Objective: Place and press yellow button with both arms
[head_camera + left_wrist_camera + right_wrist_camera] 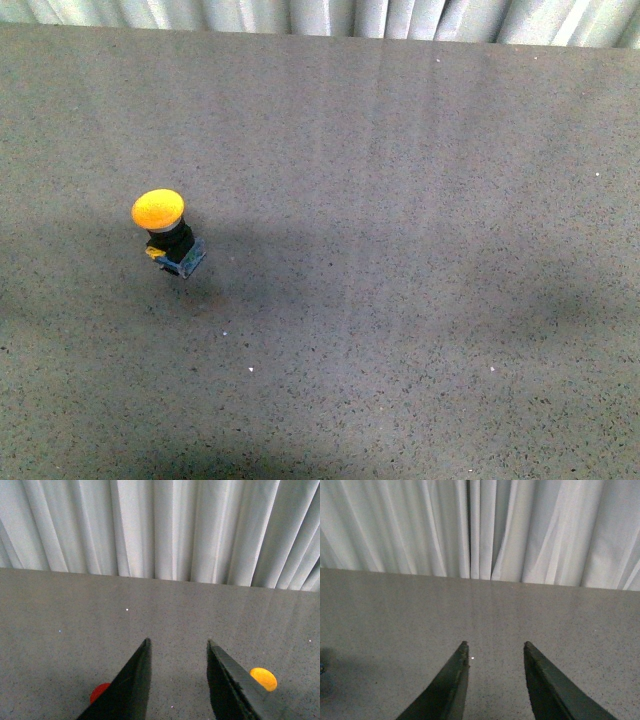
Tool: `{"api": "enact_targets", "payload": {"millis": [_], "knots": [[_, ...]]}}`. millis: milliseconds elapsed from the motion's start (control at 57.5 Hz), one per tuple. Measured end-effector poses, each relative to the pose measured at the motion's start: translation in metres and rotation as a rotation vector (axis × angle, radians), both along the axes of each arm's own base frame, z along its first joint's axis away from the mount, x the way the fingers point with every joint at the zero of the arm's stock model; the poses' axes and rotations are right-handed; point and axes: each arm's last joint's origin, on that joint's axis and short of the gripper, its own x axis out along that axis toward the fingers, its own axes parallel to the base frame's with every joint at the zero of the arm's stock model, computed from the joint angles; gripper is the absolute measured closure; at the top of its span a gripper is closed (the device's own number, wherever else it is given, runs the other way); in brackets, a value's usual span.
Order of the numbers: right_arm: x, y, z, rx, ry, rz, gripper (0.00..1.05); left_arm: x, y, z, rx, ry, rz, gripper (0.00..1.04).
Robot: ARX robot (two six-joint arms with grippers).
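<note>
The yellow button (160,212) stands upright on the grey table at the left in the front view, its domed cap up and its black body and bluish base (183,258) below it. Its cap also shows in the left wrist view (263,678), just beyond one black finger (227,680). My left gripper (178,643) is open and empty above the table, apart from the button. My right gripper (495,644) is open and empty over bare table. Neither arm shows in the front view.
A small red object (99,692) shows partly behind the other left finger. The grey speckled table (400,250) ends at a white pleated curtain (330,15) at the back. Soft shadows fall on the table's near part.
</note>
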Motion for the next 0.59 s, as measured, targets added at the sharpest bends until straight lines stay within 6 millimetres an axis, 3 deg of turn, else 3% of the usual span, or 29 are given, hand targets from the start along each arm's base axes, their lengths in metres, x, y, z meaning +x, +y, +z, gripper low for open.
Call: {"api": "enact_targets", "payload": {"millis": [313, 365, 591], "knots": [[0.0000, 0.0000, 0.0000, 0.000, 0.000, 0.000, 0.12, 0.0000, 0.0000, 0.0000, 0.001, 0.000, 0.000, 0.08], [0.0000, 0.0000, 0.0000, 0.001, 0.000, 0.000, 0.08, 0.0000, 0.0000, 0.0000, 0.002, 0.000, 0.000, 0.09], [0.0000, 0.0000, 0.0000, 0.001, 0.000, 0.000, 0.09, 0.0000, 0.0000, 0.0000, 0.002, 0.000, 0.000, 0.09]]}}
